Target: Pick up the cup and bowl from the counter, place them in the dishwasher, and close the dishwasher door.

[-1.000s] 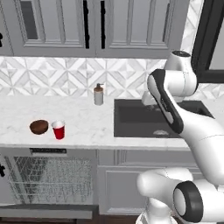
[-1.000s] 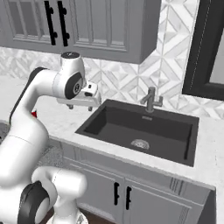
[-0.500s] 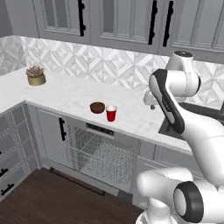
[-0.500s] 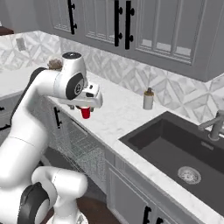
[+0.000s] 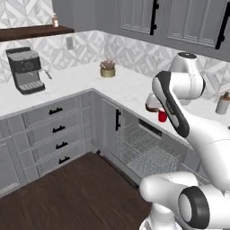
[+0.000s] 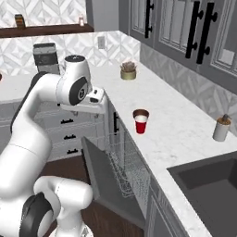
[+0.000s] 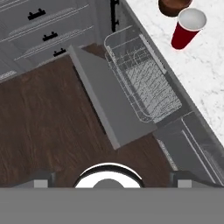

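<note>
The red cup (image 6: 140, 125) stands upright on the white marble counter (image 6: 176, 134), close to the dark brown bowl (image 6: 140, 113) just behind it. Both also appear at the top right of the hand view, cup (image 7: 188, 28) and bowl (image 7: 172, 6). Below the counter the dishwasher door (image 7: 109, 103) lies folded down, and the silver wire rack (image 7: 144, 81) is pulled out over it. My gripper (image 7: 112, 178) hangs open and empty above the floor in front of the door, well short of the cup. From the left base, my arm covers part of the bowl (image 5: 150, 108) beside the cup (image 5: 162, 116).
A gold pot with a plant (image 6: 128, 71) sits further along the counter, a coffee machine (image 5: 27, 69) on the corner run. A grey soap dispenser (image 6: 221, 128) stands near the dark sink (image 6: 213, 185). Drawers with black handles (image 5: 56, 130) flank the dishwasher over a wooden floor (image 5: 76, 193).
The whole picture has shifted as the base drove and turned, so the dishwasher and corner counter now show from the side. Cup and bowl have stayed in place on the counter.
</note>
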